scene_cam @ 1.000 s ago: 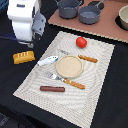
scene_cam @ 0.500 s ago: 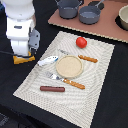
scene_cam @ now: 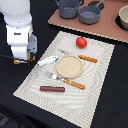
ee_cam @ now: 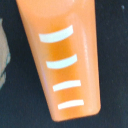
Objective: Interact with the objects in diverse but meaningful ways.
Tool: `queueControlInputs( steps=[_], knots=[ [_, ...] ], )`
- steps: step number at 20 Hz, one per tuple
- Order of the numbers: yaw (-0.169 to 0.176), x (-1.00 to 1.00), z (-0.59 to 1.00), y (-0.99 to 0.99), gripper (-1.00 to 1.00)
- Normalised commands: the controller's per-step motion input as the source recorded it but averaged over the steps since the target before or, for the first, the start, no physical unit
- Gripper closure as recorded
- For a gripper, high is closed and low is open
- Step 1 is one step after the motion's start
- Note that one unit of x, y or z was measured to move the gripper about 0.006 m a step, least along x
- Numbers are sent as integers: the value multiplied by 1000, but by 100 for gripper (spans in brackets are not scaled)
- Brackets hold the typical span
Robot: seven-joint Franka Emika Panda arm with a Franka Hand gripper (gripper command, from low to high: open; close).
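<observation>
My gripper (scene_cam: 23,58) hangs low over the golden-yellow bread loaf (scene_cam: 18,62) on the dark table at the exterior view's left; only an orange sliver shows under the hand. The wrist view is filled by the loaf (ee_cam: 62,60), orange with white stripes, and no fingers show. On the striped placemat (scene_cam: 95,95) lie the red tomato (scene_cam: 81,42), the brown sausage (scene_cam: 52,89) and the small white-blue piece (scene_cam: 48,61). The two-handled pot (scene_cam: 68,7) and frying pan (scene_cam: 90,14) stand on the toy kitchen top (scene_cam: 110,27) at the back.
A round beige plate (scene_cam: 69,66) sits mid-mat with a wooden-handled knife (scene_cam: 88,58) beside it and a fork (scene_cam: 67,81) in front. A bowl (scene_cam: 123,17) stands at the back on the exterior view's right.
The arm came down over the bread loaf, which lay in plain sight a second ago and is now almost covered by the hand. Nothing on the mat moved.
</observation>
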Motion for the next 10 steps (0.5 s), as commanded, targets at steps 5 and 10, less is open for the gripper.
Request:
queueControlInputs(
  steps=[5, 10],
  knots=[
    [42, -229, -493, -52, -100],
    [51, -159, -71, -15, 100]
  ],
)
